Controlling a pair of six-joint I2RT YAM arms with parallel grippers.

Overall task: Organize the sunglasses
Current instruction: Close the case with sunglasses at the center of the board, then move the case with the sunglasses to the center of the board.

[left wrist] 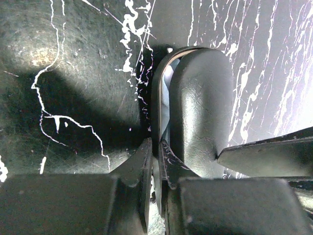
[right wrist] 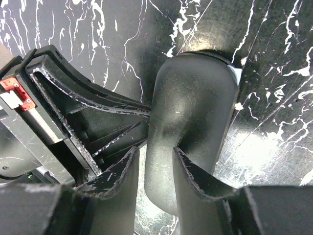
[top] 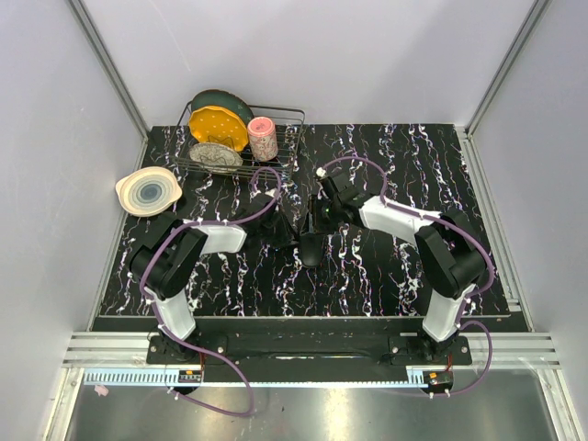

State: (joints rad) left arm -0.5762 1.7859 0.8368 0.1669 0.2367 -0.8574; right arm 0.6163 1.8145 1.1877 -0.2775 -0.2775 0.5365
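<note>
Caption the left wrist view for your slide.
Left gripper pinches the case rim; blue cloth shows inside.

From the top camera the black case (top: 308, 243) is nearly lost, dark on the dark table (top: 377, 276), with both wrists crowding over it. I can't find the sunglasses in any view. My left wrist camera gives only a pale sliver (left wrist: 166, 93) in the gap under the lid, and I can't say whether that is frame, lens or cloth. On the right wrist camera the case's near end shows between the right gripper's fingers and stops short of the bottom edge — whether both fingers actually press it, I can't tell.
</note>
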